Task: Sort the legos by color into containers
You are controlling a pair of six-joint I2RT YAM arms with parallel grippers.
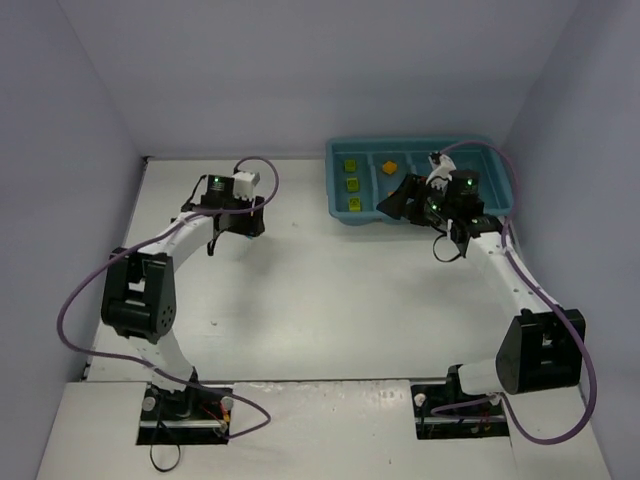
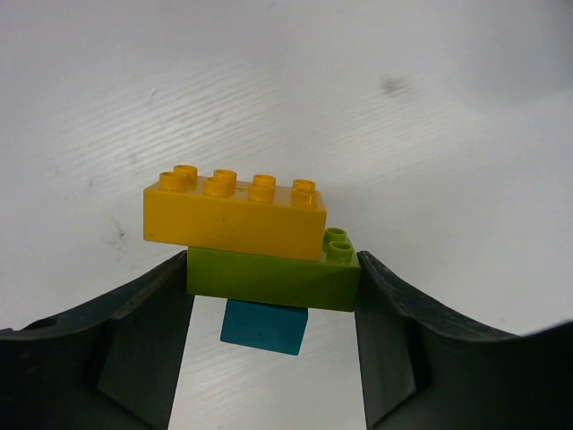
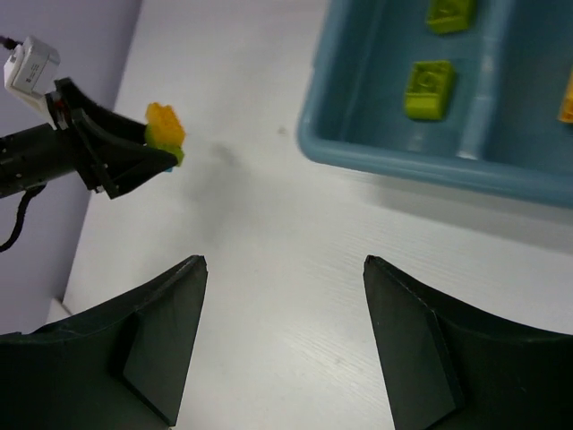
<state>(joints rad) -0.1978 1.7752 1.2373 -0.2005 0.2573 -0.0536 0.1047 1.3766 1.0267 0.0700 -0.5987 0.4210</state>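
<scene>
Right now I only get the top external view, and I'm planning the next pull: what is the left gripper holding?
Observer: The left gripper is shut on a lego clump, clamped across its green brick.
Operator: Any other colours joined to it?
Observer: In the left wrist view, a yellow brick is joined above the green one and a cyan-blue brick below.
Operator: And the right gripper?
Observer: The right gripper is open and empty, with the tray ahead of it.

Yellow-orange brick (image 2: 235, 218), green brick (image 2: 273, 278), cyan-blue brick (image 2: 263, 327); teal-blue tray (image 1: 333, 185); lime-green legos (image 1: 351, 184); white table (image 1: 330, 290)
</scene>
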